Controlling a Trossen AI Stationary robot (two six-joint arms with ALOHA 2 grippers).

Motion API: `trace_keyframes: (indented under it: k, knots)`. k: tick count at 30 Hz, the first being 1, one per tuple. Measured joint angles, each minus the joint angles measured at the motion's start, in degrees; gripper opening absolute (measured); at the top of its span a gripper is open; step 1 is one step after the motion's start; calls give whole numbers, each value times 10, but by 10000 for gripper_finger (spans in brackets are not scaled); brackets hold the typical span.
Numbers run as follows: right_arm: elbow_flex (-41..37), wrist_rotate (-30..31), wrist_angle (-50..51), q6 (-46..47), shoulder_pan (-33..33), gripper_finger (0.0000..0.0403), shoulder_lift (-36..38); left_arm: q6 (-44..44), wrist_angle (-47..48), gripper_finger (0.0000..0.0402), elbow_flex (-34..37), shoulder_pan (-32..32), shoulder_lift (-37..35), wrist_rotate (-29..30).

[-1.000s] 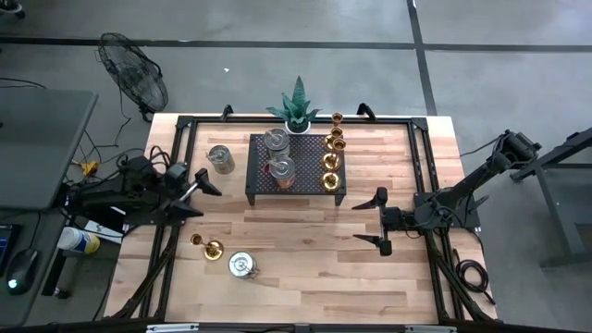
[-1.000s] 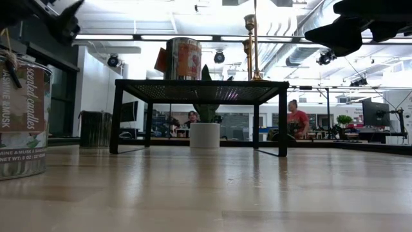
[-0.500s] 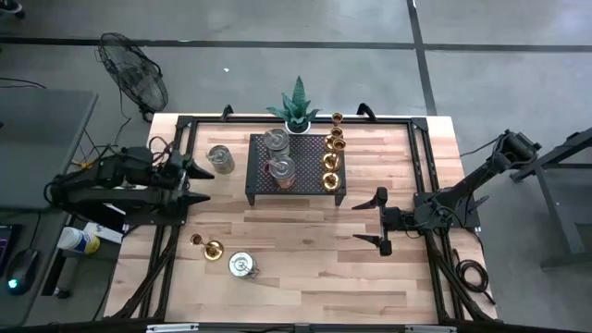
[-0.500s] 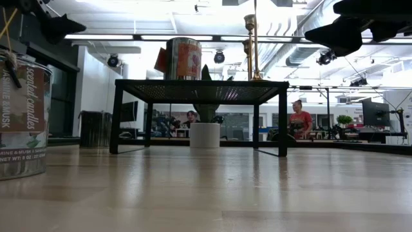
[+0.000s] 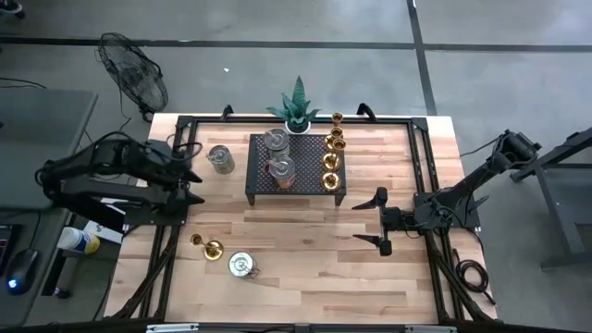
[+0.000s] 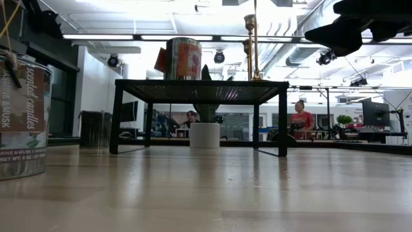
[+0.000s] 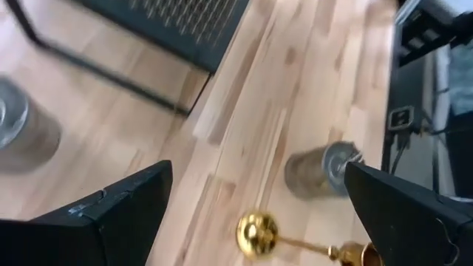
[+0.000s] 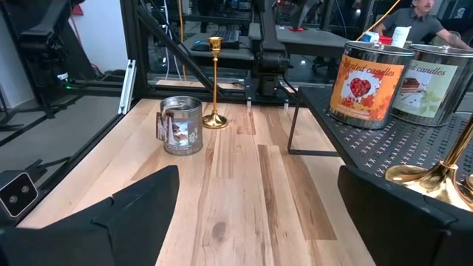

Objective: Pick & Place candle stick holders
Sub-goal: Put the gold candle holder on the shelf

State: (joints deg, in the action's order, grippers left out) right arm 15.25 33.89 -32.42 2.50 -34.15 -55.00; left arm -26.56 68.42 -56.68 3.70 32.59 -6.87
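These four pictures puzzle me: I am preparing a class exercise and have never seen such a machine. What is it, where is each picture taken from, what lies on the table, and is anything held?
It is a two-armed robot at a wooden table. One picture looks straight down, one looks level along the tabletop, and two come from cameras on the wrists. The left gripper and right gripper are both open and hold nothing. A black rack carries candle tins and brass candle stick holders. Another brass holder, more tins and a potted plant stand on the table.
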Motion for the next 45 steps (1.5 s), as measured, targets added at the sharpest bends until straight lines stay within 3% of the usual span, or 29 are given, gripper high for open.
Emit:
trace_keyframes:
  k: [6,19,27,35,45]
  knots:
    - [0,0,0,0,0,362,0,-38,41,392,-35,-23,46,11]
    - [0,0,0,0,0,362,0,-236,55,392,-37,-239,104,90]
    - [0,0,0,0,0,362,0,-379,50,392,-39,-323,154,86]
    - [0,0,0,0,0,362,0,-417,95,392,-118,-334,229,94]
    - [0,0,0,0,0,362,0,-444,171,392,-181,-334,343,42]
